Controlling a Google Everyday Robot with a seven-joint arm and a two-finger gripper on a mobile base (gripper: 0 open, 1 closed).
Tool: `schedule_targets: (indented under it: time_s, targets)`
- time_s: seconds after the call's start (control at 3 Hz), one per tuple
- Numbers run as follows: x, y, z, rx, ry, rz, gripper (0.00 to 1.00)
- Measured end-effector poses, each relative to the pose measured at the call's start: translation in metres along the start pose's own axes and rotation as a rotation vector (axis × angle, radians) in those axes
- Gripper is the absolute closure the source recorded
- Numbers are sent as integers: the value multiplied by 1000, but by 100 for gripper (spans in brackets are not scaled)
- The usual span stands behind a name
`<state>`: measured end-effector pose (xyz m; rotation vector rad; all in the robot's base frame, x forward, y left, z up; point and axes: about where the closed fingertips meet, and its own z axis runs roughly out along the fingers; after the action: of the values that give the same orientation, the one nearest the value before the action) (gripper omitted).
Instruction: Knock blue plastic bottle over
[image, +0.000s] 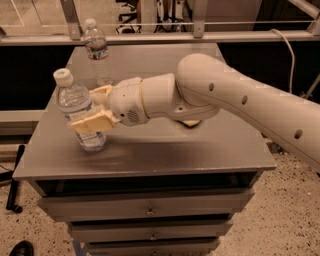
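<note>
The clear plastic water bottle with a white screw cap and pale blue-and-white label (75, 102) stands near the front left corner of the grey flat-topped drawer cabinet (200, 147), and it is not upright: its base rests on the surface while its capped top leans away to the left side of the picture. The cream-coloured two-finger gripper (86, 107) is at that bottle, reaching in from the right at about the height of the label. Its tan fingers (92, 121) are partly open and closing, with the bottle's body between them; the nearer one lies across the front of the bottle and seems to touch it, while the farther one shows just behind and to the right of the bottle, and whether that one makes contact cannot be told. The thick, rounded cream robot arm (240, 95) stretches from the right edge of the picture across the middle of the cabinet top. Under its elbow a small tan object (191, 123) peeks out, mostly hidden. A second clear plastic bottle with a red-and-white label (97, 50) stands upright at the back left of the top, well apart from the gripper
</note>
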<state>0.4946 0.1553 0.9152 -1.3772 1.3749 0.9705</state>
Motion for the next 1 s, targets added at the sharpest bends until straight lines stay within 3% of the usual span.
schedule_targets:
  time_s: [0.33, 0.67, 1.0]
  targets:
    - [-20, -30, -31, 63, 47, -8, 87]
    - [-55, -62, -79, 124, 143, -64, 100]
    - [-67, -85, -117, 143, 314, -122, 100]
